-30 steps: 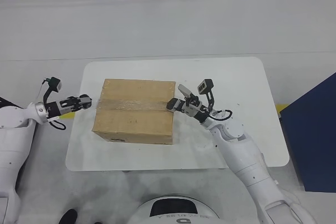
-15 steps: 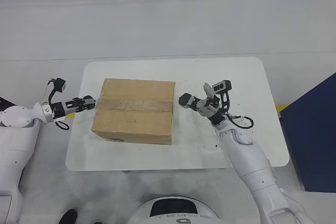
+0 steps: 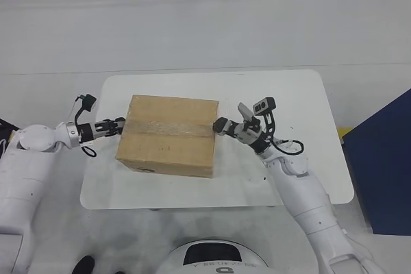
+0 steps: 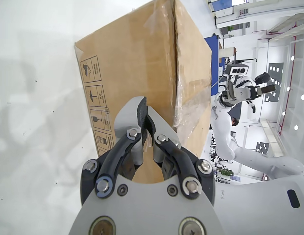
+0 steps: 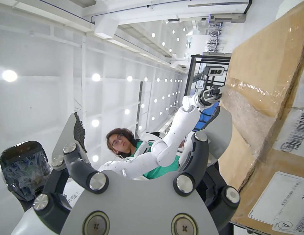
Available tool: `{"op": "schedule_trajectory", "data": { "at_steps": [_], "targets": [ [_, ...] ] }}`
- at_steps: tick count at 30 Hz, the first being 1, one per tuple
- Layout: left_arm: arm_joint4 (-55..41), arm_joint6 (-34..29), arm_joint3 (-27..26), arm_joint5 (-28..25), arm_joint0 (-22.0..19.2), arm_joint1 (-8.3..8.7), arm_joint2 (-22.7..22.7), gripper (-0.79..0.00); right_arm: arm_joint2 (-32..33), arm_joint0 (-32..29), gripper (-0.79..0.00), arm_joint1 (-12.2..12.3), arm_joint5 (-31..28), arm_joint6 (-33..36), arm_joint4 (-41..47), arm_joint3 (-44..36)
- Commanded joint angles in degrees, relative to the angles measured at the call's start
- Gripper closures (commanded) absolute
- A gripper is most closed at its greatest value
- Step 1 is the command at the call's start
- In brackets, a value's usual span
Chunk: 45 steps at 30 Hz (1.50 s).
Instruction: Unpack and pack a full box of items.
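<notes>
Rectangular brown corrugated-cardboard box (image 3: 168,140), flaps closed, wrinkled glossy clear tape (image 3: 170,126) along its centre seam, mid-way on smooth white round-cornered table (image 3: 294,103), left gripper (image 4: 145,116) at one end, jaws clenched, right gripper (image 5: 147,119) at opposite end, jaws spread wide.

A closed, taped cardboard box (image 3: 168,137) sits mid-frame on the white table (image 3: 294,96). The left gripper (image 3: 120,125) meets its left edge at the tape seam; the right gripper (image 3: 231,119), fingers spread, is at its right edge
</notes>
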Motion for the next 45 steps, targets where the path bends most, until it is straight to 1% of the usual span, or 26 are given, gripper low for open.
{"op": "schedule_trajectory", "data": {
  "at_steps": [1,6,9,12,15,18,21,24,26,33,36,38,40,45],
  "targets": [
    [-0.60,-0.17,-0.12,0.14,-0.28,-0.23,0.40,0.000,-0.35,0.70,-0.785,0.07,3.05,0.29,-0.49,0.00],
    [-1.43,-0.51,-0.50,-0.11,-0.41,-0.77,1.49,0.000,-0.35,0.70,-0.785,0.07,3.05,0.29,-0.49,0.00],
    [-1.47,-0.54,-0.50,-0.11,-0.41,-0.80,1.55,0.000,-0.38,0.61,-0.785,0.08,3.22,-0.08,-0.76,0.03],
    [-1.47,-0.54,-0.50,-0.11,-0.41,-0.80,1.55,0.000,-0.59,0.16,-0.785,0.06,4.87,-9.49,-6.73,-2.06],
    [-1.47,-0.54,-0.50,-0.11,-0.41,-0.80,1.55,0.000,-1.21,-0.09,-0.785,0.20,9.19,-13.90,-11.62,-5.19],
    [-1.47,-0.54,-0.50,-0.11,-0.41,-0.80,1.55,0.000,-2.47,0.10,-0.785,0.32,15.93,-16.90,-16.28,-7.94],
    [-1.47,-0.54,-0.50,-0.11,-0.41,-0.80,1.55,0.000,-4.44,1.29,-0.785,0.23,21.76,-17.69,-18.94,-9.52],
    [-1.47,-0.54,-0.50,-0.11,-0.41,-0.80,1.55,0.000,-7.01,3.13,-0.785,-0.19,24.62,-18.86,-20.42,-9.77],
    [-1.47,-0.54,-0.50,-0.11,-0.41,-0.80,1.55,0.000,-8.21,3.97,-0.785,-0.42,24.62,-18.88,-20.74,-9.69],
    [-1.47,-0.54,-0.50,-0.11,-0.41,-0.80,1.55,0.000,-8.21,3.97,-0.785,-0.42,24.62,-18.88,-20.74,-9.69],
    [-1.47,-0.54,-0.50,-0.11,-0.41,-0.80,1.55,0.000,-9.38,4.07,-0.785,-0.65,24.56,-19.19,-20.59,-9.98],
    [-1.47,-0.54,-0.50,-0.11,-0.41,-0.80,1.55,0.000,-11.16,5.66,-0.785,-1.08,26.04,-21.18,-21.83,-9.67],
    [-1.47,-0.54,-0.50,-0.11,-0.41,-0.80,1.55,0.000,-13.47,7.63,-0.785,-1.68,27.55,-21.68,-22.00,-8.82],
    [-1.47,-0.54,-0.50,-0.11,-0.41,-0.80,1.55,0.000,-18.16,12.46,-0.785,-3.48,30.50,-25.22,-20.79,-5.42]
  ]
}}
